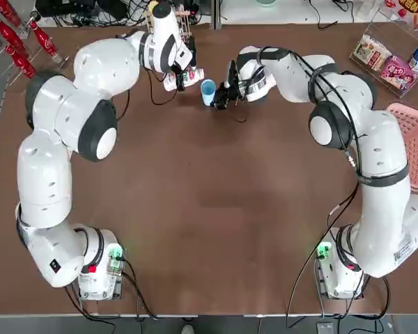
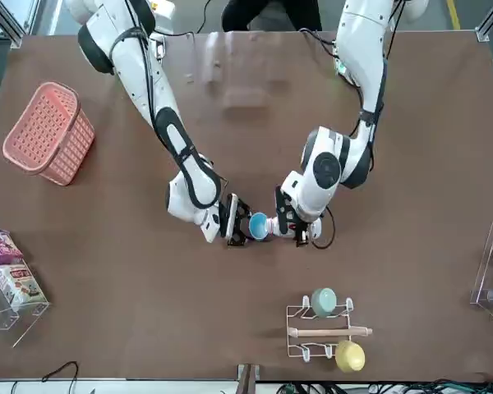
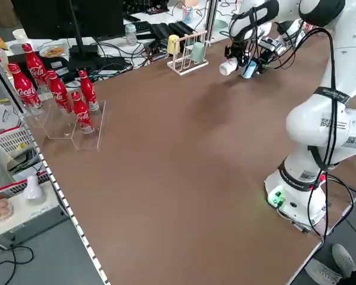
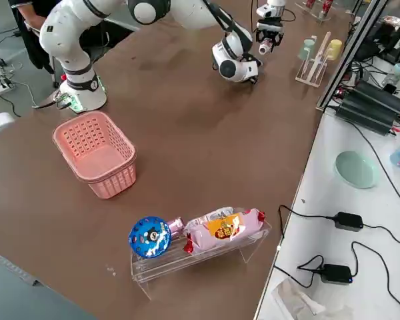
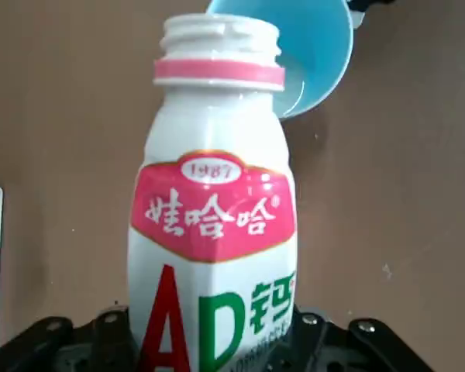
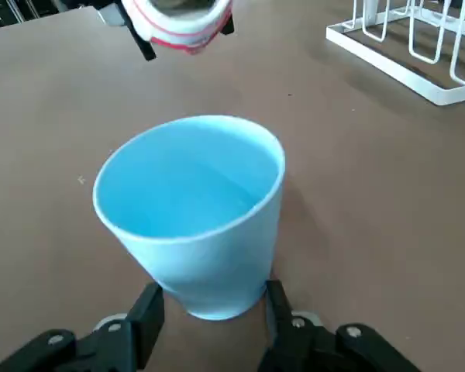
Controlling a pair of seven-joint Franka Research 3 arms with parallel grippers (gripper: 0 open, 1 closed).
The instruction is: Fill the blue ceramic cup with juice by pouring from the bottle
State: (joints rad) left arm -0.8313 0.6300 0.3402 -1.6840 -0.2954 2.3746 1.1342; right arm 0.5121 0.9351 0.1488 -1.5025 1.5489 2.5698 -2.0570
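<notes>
My left gripper (image 1: 181, 74) is shut on the bottle (image 5: 213, 232), a white bottle with a red label and no cap on its neck. It holds the bottle tilted, mouth toward the blue ceramic cup (image 1: 207, 90). In the left wrist view the mouth sits at the cup's rim. My right gripper (image 1: 221, 94) is shut on the cup (image 6: 194, 209) low on its wall, a finger (image 6: 146, 311) on either side, at the far middle of the table. The cup leans a little. I cannot tell whether liquid is inside.
A white rack (image 2: 322, 330) with a mint-green cup and a yellow cup stands just beyond the grippers. A pink basket (image 1: 412, 142) sits at the table's right edge, snack packs in a clear holder (image 4: 200, 233) at far right, red cola bottles (image 3: 53, 89) at far left.
</notes>
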